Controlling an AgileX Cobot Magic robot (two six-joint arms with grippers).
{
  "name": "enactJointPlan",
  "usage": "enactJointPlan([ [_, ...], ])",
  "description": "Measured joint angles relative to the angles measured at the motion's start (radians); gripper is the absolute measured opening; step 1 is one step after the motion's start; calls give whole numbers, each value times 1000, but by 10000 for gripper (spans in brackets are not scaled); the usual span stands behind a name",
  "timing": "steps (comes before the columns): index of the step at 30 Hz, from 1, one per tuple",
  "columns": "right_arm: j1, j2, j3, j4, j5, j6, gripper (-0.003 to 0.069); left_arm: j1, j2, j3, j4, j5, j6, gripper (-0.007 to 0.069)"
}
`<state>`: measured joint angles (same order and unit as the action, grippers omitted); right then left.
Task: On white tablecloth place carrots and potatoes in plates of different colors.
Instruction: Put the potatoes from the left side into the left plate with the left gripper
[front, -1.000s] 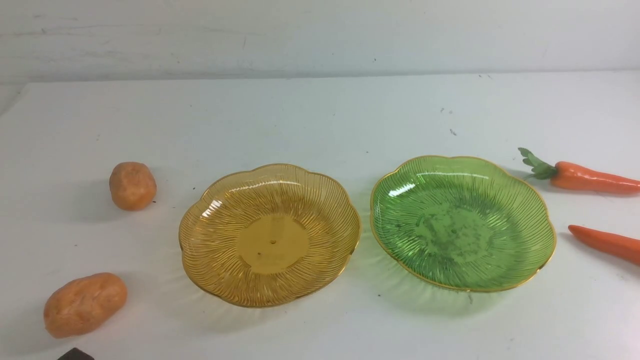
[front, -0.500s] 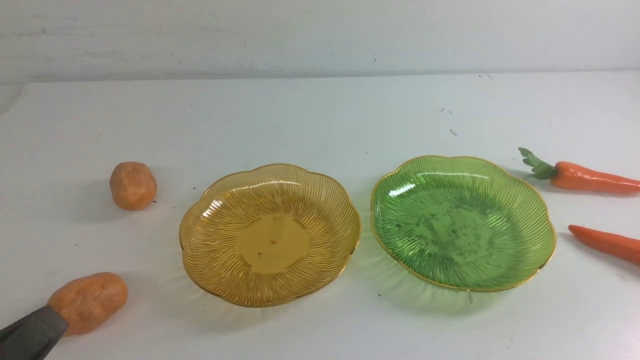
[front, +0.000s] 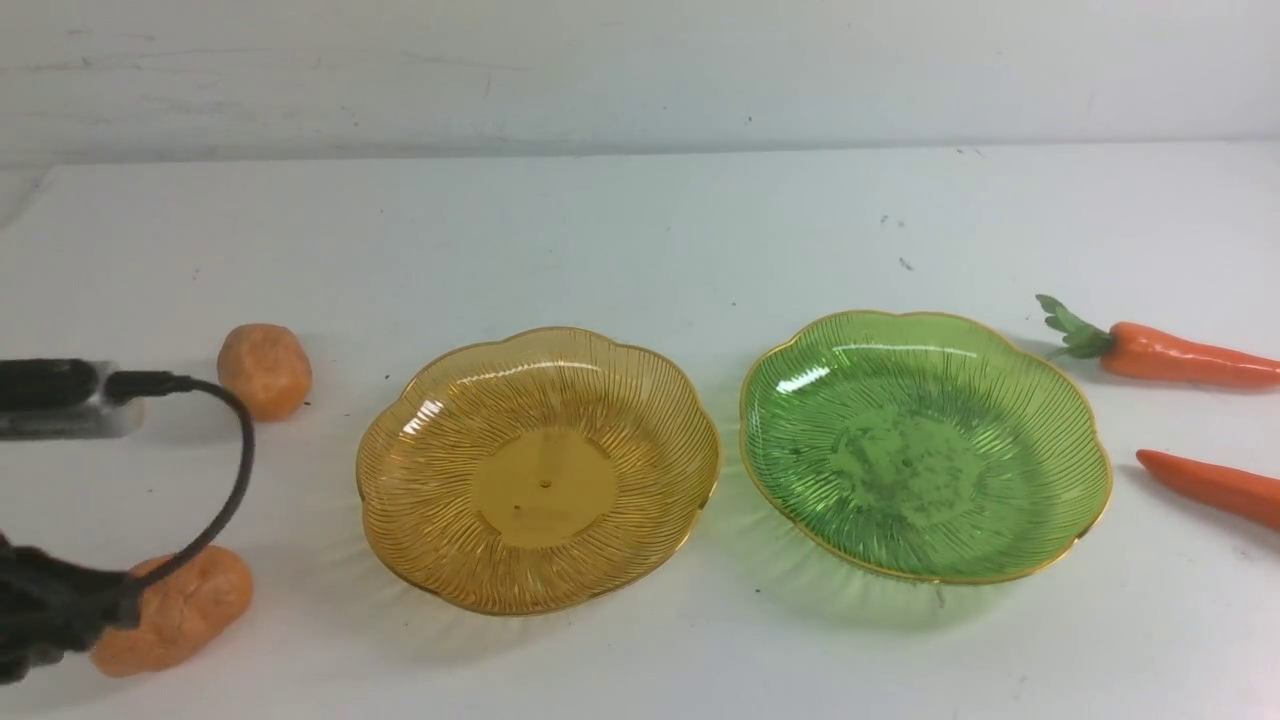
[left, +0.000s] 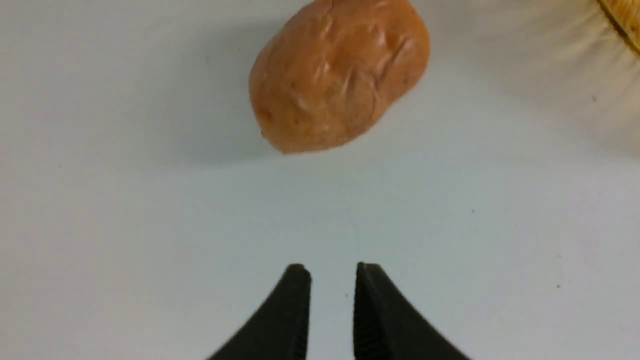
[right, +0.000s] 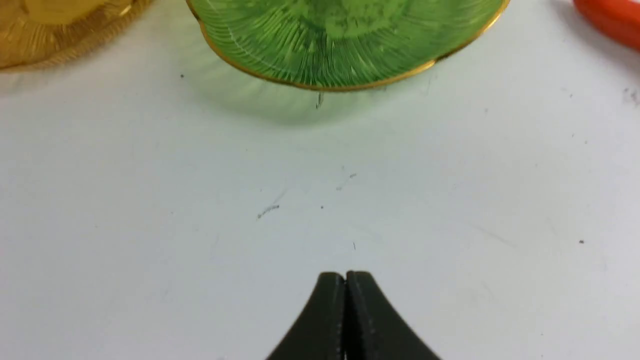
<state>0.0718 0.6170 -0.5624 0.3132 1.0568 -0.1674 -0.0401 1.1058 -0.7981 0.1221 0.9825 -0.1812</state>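
A pale, off-white wall (front: 640, 70) runs behind the desk (front: 600, 220), meeting its far edge in a straight line. The wall is scuffed, with faint horizontal streaks and small dark specks. Light is soft and diffuse, shadows faint.

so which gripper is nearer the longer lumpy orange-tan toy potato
Left. The left gripper sits just short of the longer lumpy orange-tan potato, not touching; the right gripper is off by the green ribbed plate.

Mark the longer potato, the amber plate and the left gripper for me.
longer potato (left: 340, 75): left wrist view, middle of its lumpy body.
amber plate (front: 545, 490): front view, bare flat centre.
left gripper (left: 332, 270): left wrist view, midway between its fingertips.
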Motion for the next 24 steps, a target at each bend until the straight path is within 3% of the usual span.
enactJointPlan([
  [3,0,3,0,5,1,-1,-15,0,125,-51,28,-69,48,387],
  [6,0,3,-1,6,2,-1,-15,0,249,-61,27,-112,218,599],
  [9,0,3,-1,6,3,-2,-15,0,338,-61,29,-134,339,673],
  [15,0,3,-1,6,-8,-2,-15,0,496,-62,99,-241,394,680],
  [20,0,3,-1,6,-9,-2,-15,0,560,-75,127,-241,307,499],
  [24,0,3,-1,6,-12,-2,-15,0,552,-140,115,-87,288,410],
])
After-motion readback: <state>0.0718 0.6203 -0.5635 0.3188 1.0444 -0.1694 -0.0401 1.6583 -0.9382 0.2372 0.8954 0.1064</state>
